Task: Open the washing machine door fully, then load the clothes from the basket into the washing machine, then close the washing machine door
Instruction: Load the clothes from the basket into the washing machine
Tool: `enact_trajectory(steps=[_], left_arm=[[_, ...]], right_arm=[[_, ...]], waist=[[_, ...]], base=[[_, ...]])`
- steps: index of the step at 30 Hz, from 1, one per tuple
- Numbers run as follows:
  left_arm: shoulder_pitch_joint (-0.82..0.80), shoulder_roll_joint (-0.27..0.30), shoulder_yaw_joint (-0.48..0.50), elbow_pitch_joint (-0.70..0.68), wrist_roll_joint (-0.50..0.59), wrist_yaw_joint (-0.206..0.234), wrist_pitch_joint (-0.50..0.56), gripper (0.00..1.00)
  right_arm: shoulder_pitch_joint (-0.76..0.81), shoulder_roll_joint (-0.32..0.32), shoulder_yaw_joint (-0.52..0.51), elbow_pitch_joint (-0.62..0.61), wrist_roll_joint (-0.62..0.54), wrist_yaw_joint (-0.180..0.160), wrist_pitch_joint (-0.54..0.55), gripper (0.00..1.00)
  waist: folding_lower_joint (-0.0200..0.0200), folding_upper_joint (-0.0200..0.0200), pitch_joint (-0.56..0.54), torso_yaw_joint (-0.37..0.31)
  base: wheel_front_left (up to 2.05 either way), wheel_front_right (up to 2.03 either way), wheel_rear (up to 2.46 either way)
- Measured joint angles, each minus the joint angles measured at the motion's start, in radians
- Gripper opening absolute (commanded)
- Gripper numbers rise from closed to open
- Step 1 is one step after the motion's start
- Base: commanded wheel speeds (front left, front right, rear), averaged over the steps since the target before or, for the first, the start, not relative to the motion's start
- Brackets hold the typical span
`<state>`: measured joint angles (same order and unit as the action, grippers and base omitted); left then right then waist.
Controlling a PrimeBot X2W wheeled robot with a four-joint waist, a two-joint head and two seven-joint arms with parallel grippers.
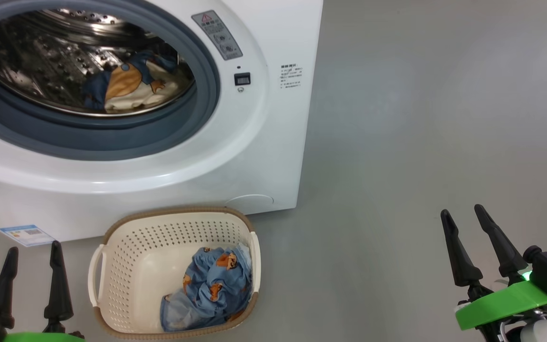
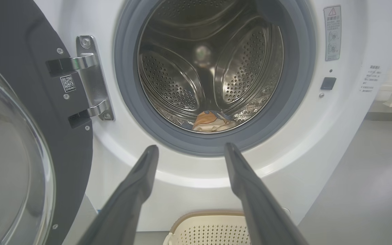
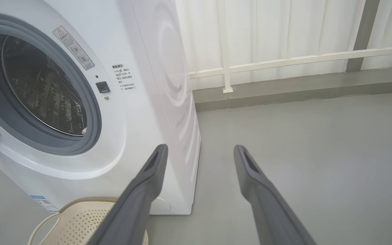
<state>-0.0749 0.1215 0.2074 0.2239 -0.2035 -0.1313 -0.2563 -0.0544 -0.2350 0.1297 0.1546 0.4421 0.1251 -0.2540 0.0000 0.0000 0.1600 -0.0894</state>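
Observation:
The white washing machine (image 1: 264,156) (image 2: 318,146) (image 3: 155,112) stands with its door (image 2: 15,146) swung wide open on the left. One of the clothes (image 1: 131,88) (image 2: 213,121) lies at the bottom of the steel drum. On the floor before the machine, the cream basket (image 1: 126,256) (image 2: 209,228) (image 3: 77,221) holds a crumpled light blue garment (image 1: 212,289). My left gripper (image 1: 33,251) (image 2: 191,149) is open and empty, left of the basket and pointing at the drum opening. My right gripper (image 1: 463,213) (image 3: 199,149) is open and empty over bare floor, well right of the basket.
Grey floor (image 1: 420,118) stretches to the right of the machine. A white railing (image 3: 284,61) on a low kerb runs along the back wall. A blue label (image 1: 26,234) sits low on the machine front.

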Motion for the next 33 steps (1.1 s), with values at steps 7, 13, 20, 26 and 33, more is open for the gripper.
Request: enact_trajectory(steps=[7,13,20,26,33], left_arm=[[-0.006,-0.013,-0.005,0.016,-0.016,0.0,0.0,1.0],[-0.035,-0.017,-0.053,0.087,-0.056,0.0,0.001,1.0],[-0.092,-0.002,-0.174,0.258,-0.085,0.0,0.001,1.0],[-0.207,0.035,-0.324,0.432,-0.146,0.0,0.001,1.0],[-0.339,0.065,-0.482,0.589,-0.208,0.0,0.001,1.0]], right_arm=[[-0.03,0.013,-0.003,-0.01,0.0,0.0,0.0,1.0],[-0.055,0.027,-0.011,-0.016,-0.002,0.0,0.0,1.0],[-0.092,0.045,-0.013,-0.022,-0.003,0.0,0.0,1.0],[-0.126,0.058,-0.009,-0.026,-0.003,0.0,0.0,1.0],[-0.164,0.076,-0.006,-0.03,-0.004,0.0,0.0,1.0]], waist=[[0.0,0.0,0.041,-0.007],[0.0,0.0,0.088,-0.012],[0.0,0.0,0.148,-0.019],[0.0,0.0,0.204,-0.029],[0.0,0.0,0.265,-0.042]], base=[[0.0,0.0,0.0],[0.0,0.0,0.0],[0.0,0.0,0.0],[0.0,0.0,0.0],[0.0,0.0,0.0]])
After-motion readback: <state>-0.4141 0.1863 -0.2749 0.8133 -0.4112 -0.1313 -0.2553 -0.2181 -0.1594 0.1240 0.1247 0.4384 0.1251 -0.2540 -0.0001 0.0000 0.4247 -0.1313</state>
